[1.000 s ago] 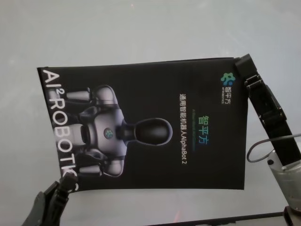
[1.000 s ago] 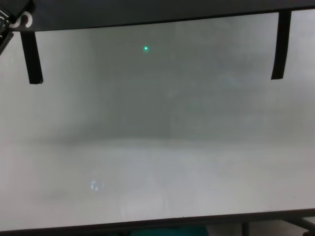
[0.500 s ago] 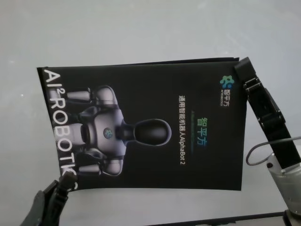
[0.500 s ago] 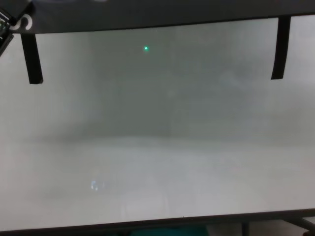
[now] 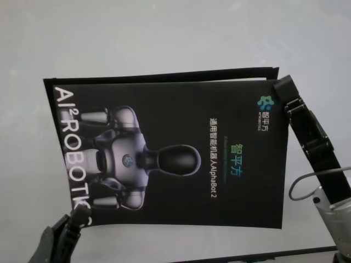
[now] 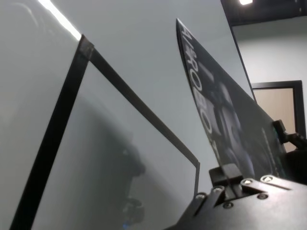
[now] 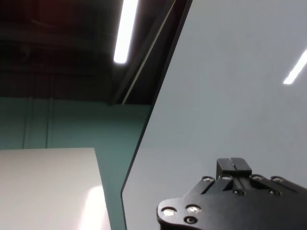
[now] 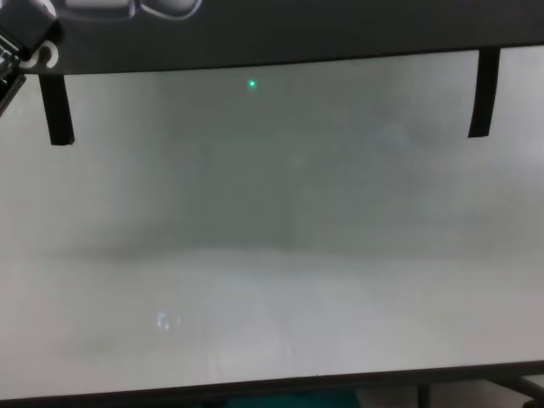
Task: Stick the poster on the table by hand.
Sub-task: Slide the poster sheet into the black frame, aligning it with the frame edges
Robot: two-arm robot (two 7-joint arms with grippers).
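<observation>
The poster [image 5: 181,148], glossy black with a silver robot figure and white letters, hangs in the air over the white table [image 5: 164,33]. My left gripper [image 5: 74,216] pinches its near left corner. My right gripper [image 5: 281,87] holds its far right corner with a black block fingertip. In the chest view the poster's lower edge [image 8: 297,34] runs along the top, with two black tape strips [image 8: 57,110] [image 8: 484,93] on the table [image 8: 280,255] running out from under it. The left wrist view shows the poster [image 6: 225,110] tilted up off the surface.
The table's dark near edge [image 5: 247,256] runs below the poster. A small green light dot [image 8: 252,83] sits on the tabletop. A grey cable loop [image 5: 299,186] hangs by my right forearm.
The poster has sunk and tipped towards me: its lower edge sits lower in the chest view and part of the robot figure now shows there. My right gripper has moved slightly nearer with it.
</observation>
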